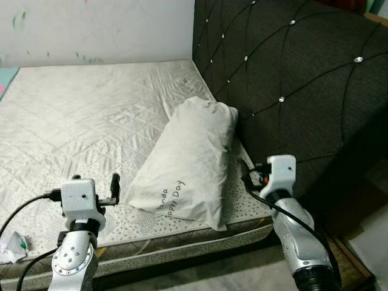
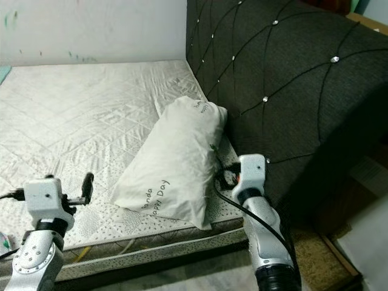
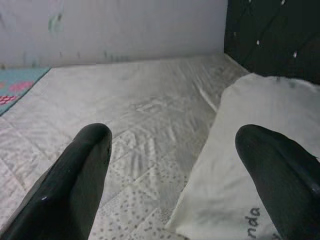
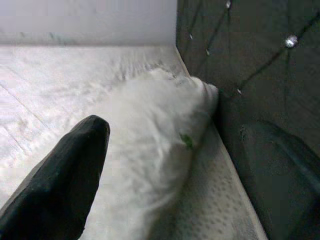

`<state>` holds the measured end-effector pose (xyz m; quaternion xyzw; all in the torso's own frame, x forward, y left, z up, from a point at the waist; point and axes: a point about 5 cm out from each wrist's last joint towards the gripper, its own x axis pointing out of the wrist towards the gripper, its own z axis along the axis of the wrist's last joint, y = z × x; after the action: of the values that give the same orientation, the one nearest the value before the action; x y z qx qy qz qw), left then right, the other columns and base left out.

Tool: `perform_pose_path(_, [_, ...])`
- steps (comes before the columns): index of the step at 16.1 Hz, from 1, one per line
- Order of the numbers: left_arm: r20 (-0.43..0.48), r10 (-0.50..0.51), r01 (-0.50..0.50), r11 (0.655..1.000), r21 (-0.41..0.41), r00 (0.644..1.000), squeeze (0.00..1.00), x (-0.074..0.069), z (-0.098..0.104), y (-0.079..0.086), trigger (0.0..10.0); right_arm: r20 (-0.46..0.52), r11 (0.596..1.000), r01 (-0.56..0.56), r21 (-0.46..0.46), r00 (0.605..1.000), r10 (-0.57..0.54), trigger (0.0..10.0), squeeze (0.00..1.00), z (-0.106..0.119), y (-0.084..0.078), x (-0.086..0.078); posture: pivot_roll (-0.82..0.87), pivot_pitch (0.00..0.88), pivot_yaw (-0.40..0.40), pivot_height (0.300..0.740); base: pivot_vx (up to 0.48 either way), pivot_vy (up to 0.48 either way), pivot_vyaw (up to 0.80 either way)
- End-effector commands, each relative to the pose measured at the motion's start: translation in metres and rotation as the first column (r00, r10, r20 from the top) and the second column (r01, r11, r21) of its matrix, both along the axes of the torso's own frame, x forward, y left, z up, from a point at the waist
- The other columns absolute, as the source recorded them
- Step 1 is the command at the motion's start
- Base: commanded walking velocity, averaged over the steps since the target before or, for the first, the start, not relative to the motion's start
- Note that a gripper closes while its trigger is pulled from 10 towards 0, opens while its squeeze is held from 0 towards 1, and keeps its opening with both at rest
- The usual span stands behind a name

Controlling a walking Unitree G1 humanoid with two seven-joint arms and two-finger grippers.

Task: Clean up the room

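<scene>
You have a white pillow point(image 1: 188, 160) lying flat on the bare quilted mattress point(image 1: 79, 121), right beside the dark tufted headboard point(image 1: 291, 79). Its long axis runs from about 7 o'clock to 1 o'clock in the head views: the near end, printed with "Panda Happy Day", points toward the mattress's front edge, and the far end points toward the corner where headboard meets the pale wall point(image 1: 97, 27). The far end looks pressed against the headboard's base.

Your left gripper point(image 1: 112, 189) hovers over the mattress's near edge at the pillow's 9 o'clock, just beside its near corner; the left wrist view shows its fingers point(image 3: 75, 180) spread wide with nothing between them. Your right gripper point(image 4: 175, 185) sits at the pillow's 3 o'clock, in the strip between pillow and headboard, jaws likewise apart and empty, one finger point(image 4: 60, 185) over the pillow's side.

A crumpled bit of paper point(image 1: 12, 245) lies at 8 o'clock, low near the mattress's front edge.
</scene>
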<state>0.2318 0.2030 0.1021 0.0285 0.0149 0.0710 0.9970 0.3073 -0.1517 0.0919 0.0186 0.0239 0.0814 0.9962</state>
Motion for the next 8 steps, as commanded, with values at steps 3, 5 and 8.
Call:
perform_pose_path(3, [-0.037, -0.018, 0.017, 0.998, -0.052, 0.999, 0.00, 0.004, -0.010, -0.008, 10.0, -0.029, 0.998, -0.059, -0.001, 0.998, 0.059, 10.0, 0.00, -0.006, 0.014, -0.009, -0.05, 0.000, -0.044, 0.740, 0.000, 0.000, 0.80])
perform_pose_path(5, [-0.042, -0.027, 0.024, 0.996, -0.081, 0.999, 0.00, 0.008, -0.012, -0.012, 10.0, -0.045, 0.997, -0.071, 0.004, 0.996, 0.071, 10.0, 0.00, -0.008, 0.018, -0.012, -0.05, 0.000, -0.053, 0.740, 0.000, 0.000, 0.80])
perform_pose_path(8, [-0.042, -0.054, 0.050, 0.993, -0.104, 0.998, 0.00, 0.016, -0.013, -0.013, 10.0, -0.058, 0.998, -0.055, 0.015, 0.997, 0.056, 10.0, 0.00, -0.008, 0.015, -0.009, -0.04, 0.000, -0.053, 0.740, 0.000, 0.000, 0.00])
